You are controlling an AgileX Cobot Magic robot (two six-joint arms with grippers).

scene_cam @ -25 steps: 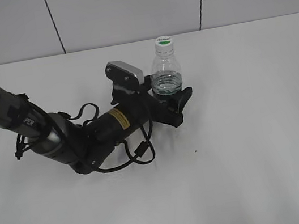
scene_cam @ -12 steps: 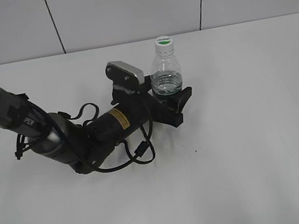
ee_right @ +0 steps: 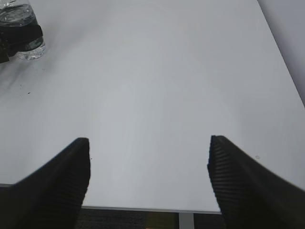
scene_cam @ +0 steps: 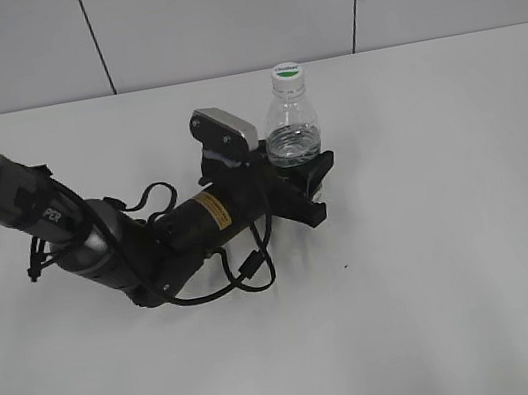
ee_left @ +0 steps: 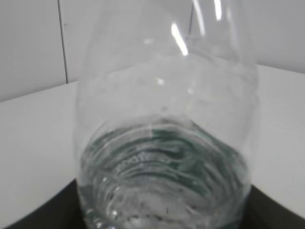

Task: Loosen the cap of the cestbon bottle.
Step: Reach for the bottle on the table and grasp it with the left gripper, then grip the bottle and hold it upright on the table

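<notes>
A plain white surface (scene_cam: 437,260) meets a grey panelled wall (scene_cam: 214,18) with thin dark vertical seams.

left gripper (scene_cam: 303,177) closed on cestbon bottle (scene_cam: 291,128)

Legible text on the arm and the bottle cap.

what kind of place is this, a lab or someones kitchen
Most likely a robot lab or test bench, not a kitchen: a bare white tabletop, plain grey wall panels behind it, and a black robot arm's left end effector gripping a lone small clear plastic water bottle.
</notes>
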